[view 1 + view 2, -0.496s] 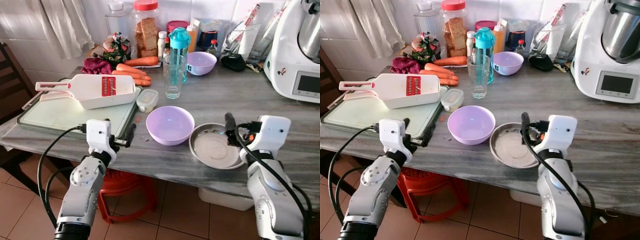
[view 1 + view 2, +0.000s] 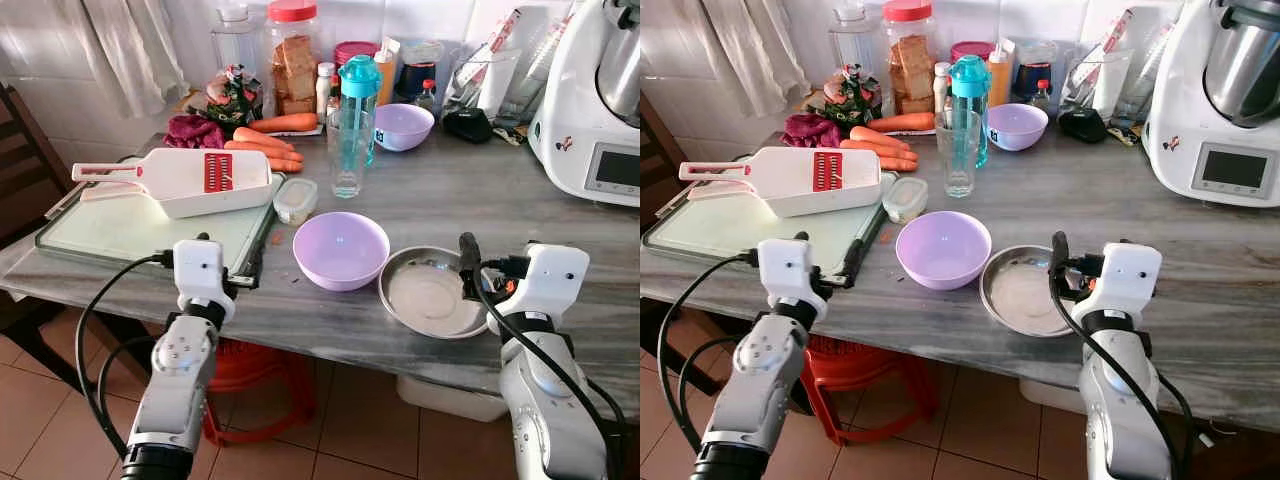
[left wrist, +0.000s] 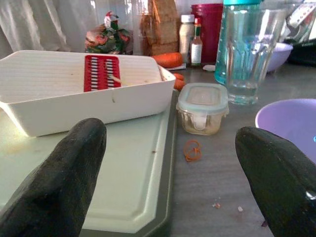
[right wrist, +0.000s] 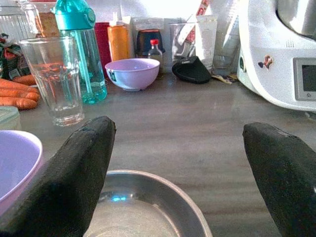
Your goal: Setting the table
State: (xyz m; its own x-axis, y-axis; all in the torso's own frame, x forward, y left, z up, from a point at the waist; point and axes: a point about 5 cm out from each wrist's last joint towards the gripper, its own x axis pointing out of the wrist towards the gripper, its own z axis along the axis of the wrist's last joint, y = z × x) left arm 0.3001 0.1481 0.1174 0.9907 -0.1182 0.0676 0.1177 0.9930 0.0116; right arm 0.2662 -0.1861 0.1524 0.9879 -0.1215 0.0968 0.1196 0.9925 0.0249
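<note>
A large purple bowl (image 2: 340, 250) sits near the table's front edge, with a round steel plate (image 2: 430, 293) touching or almost touching its right side. A clear glass (image 2: 346, 152) and a teal bottle (image 2: 358, 95) stand behind them, and a smaller purple bowl (image 2: 403, 126) is farther back. My left gripper (image 2: 250, 270) hovers open at the front corner of the cutting board (image 2: 120, 228), left of the big bowl. My right gripper (image 2: 478, 270) is open just over the plate's right rim, holding nothing. In the right wrist view its fingers (image 4: 74, 173) flank the plate (image 4: 148, 207).
A white slicer (image 2: 190, 180) lies on the cutting board, beside a small lidded container (image 2: 294, 200). Carrots (image 2: 268, 145), jars and bottles crowd the back. A white kitchen machine (image 2: 600, 100) stands at back right. A red stool (image 2: 250, 370) is under the table.
My right gripper has shifted slightly right and toward me along the plate's rim. The left gripper has hardly moved.
</note>
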